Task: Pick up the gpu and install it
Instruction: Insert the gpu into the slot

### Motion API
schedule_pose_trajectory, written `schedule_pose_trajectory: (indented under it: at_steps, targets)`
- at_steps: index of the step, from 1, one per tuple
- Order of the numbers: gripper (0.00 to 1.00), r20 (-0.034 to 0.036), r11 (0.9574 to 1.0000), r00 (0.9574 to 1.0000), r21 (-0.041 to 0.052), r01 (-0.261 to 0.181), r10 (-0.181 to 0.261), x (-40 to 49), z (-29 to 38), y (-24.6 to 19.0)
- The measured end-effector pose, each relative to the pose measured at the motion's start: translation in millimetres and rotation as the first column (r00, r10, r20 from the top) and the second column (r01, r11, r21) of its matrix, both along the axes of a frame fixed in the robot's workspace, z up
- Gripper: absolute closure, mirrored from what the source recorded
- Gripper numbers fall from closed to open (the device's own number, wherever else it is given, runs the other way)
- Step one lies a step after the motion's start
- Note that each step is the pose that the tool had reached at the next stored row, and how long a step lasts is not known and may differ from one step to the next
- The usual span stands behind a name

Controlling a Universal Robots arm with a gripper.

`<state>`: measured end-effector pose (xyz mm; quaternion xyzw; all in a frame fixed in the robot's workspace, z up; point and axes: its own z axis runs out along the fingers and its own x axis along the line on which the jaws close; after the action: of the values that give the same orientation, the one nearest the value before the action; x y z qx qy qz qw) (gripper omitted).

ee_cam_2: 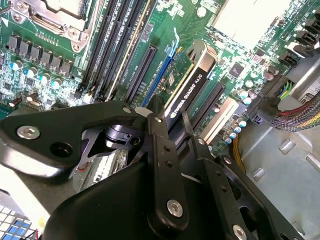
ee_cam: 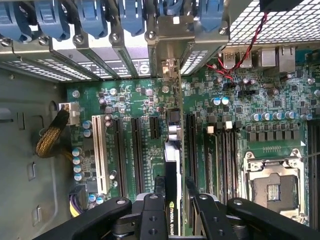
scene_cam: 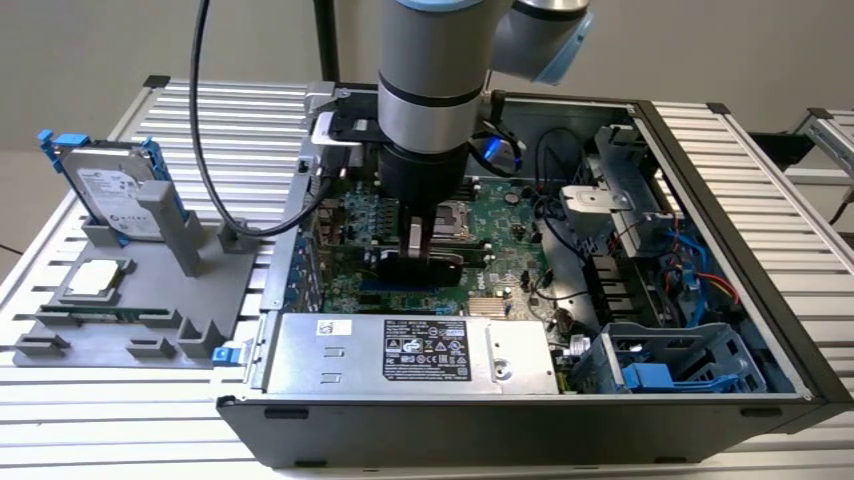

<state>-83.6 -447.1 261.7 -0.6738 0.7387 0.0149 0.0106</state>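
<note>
The jaws of the gripper (ee_cam: 172, 202) are closed on the gpu (ee_cam: 172, 165), held edge-down at a motherboard (ee_cam: 140, 100) slot in centre frame, seemingly close to seated but not released.

Robotics lab bench: slatted aluminium table (scene_cam: 747, 150), open computer case (scene_cam: 747, 330) under robot arm (scene_cam: 427, 90), grey parts holder (scene_cam: 134, 290) well beside gripper
</note>
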Motion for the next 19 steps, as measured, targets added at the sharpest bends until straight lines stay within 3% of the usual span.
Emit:
schedule_pose_trajectory:
  at_steps: [19]
  targets:
    - [1.00, 0.0003, 1.0000, 1.0000, 0.0006, 0.000, 0.000, 0.0, -3.3, 1.3]
